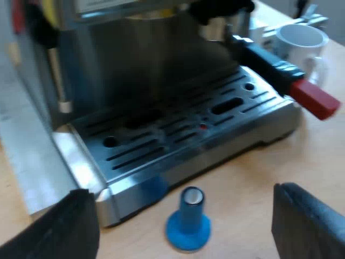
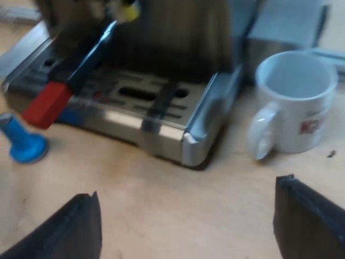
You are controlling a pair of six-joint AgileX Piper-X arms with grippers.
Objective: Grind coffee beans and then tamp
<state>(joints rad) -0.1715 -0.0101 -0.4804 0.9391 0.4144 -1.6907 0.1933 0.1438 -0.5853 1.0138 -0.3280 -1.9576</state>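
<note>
1 mug (image 1: 299, 39) partly hidden behind the holder (image 1: 268, 60)

Coffee corner, home or lab unclear: espresso machine (image 1: 161, 97), white mug (image 2: 295, 108) on wooden tabletop (image 2: 178, 205).

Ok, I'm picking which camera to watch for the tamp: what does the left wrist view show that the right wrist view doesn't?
Left wrist view: a steam wand on the espresso machine, and the open left tool near the blue tamper. Right wrist view: red lettering on the mug, a grey box behind it, and the open right tool. Shared: the machine's drip tray, the holder's red-ended handle, the tamper, the white mug.
</note>
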